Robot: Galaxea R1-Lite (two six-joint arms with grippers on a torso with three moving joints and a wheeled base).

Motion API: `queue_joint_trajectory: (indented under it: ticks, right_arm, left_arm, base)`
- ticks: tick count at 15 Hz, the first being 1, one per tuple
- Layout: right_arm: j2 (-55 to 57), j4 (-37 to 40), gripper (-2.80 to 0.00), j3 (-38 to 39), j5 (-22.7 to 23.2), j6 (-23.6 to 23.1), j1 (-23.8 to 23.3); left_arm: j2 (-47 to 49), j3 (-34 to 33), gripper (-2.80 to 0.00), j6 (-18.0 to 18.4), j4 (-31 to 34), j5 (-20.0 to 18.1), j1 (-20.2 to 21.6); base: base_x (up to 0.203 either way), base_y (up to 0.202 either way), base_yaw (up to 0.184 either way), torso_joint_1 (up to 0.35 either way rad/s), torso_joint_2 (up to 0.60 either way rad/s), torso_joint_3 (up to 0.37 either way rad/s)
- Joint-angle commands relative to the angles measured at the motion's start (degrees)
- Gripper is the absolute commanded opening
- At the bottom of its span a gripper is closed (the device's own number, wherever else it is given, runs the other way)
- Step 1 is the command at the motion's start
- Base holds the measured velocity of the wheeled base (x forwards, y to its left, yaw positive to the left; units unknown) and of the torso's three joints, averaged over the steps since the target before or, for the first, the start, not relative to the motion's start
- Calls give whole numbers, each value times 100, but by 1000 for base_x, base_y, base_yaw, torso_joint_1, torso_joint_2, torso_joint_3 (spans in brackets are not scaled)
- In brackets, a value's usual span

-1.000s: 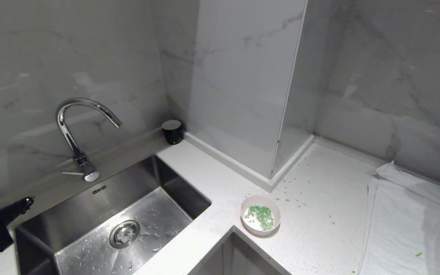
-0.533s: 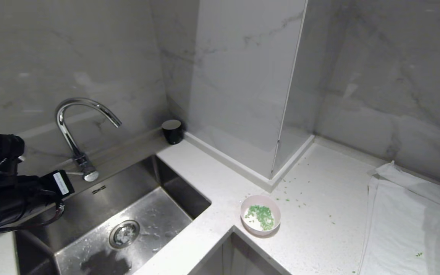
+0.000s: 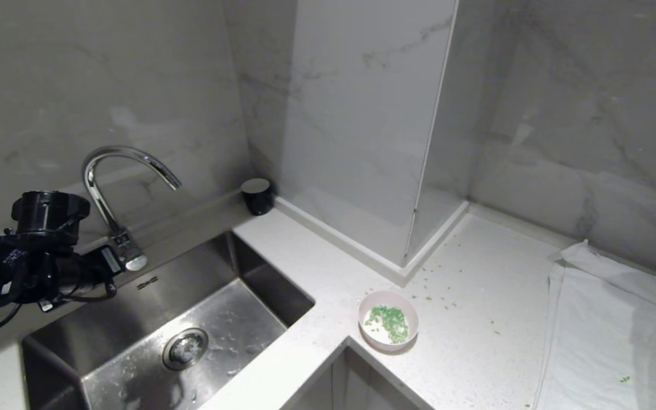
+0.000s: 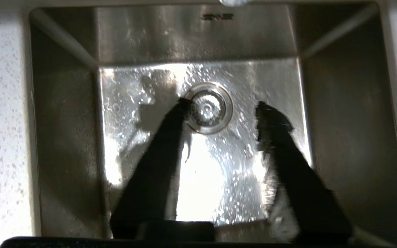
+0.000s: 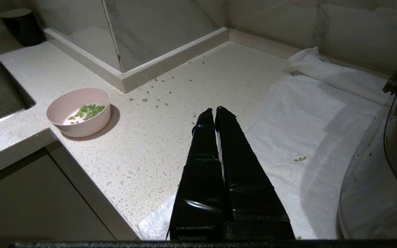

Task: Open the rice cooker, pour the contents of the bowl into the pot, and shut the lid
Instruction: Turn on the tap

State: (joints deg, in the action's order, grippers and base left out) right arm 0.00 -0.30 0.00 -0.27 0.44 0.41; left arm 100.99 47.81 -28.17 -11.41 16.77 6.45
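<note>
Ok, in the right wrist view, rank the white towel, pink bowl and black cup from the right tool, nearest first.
From the right tool:
1. White towel, right beside the tool, toward the wall.
2. Pink bowl, at the counter's inner corner near the sink.
3. Black cup, far back against the wall.

Left gripper (image 4: 222,105) is hanging right over the steel sink (image 4: 64,137), fingers (image 4: 157,155) spread apart with nothing between them. The round drain (image 4: 208,107) sits between the tips, and the wet basin floor glares bright.
</note>
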Motion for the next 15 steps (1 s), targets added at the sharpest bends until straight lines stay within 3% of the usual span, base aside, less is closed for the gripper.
queue_joint_trajectory:
  ticks: [1, 4, 8, 12, 15]
  right_arm:
    - [0, -5, -280, 9, 0, 0, 2]
    - [0, -5, -280, 9, 0, 0, 2]
    - [0, -2, -280, 9, 0, 0, 2]
    - [-8, -5, -280, 9, 0, 0, 2]
    - [0, -5, -280, 9, 0, 0, 2]
  left_arm:
    - [400, 297, 0, -5, -2, 10, 193]
    - [837, 652, 0, -32, -83, 11, 343]
    - [1524, 788, 0, -16, -1059, 18, 425]
    - [2298, 1157, 0, -13, -1669, 10, 777]
    - [2346, 1242, 0, -49, -1724, 10, 914]
  base:
    - [0, 0, 0, 0, 0, 0]
    - [0, 0, 0, 0, 0, 0]
    - [0, 0, 0, 0, 0, 0]
    - [0, 0, 0, 0, 0, 0]
    - [0, 0, 0, 0, 0, 0]
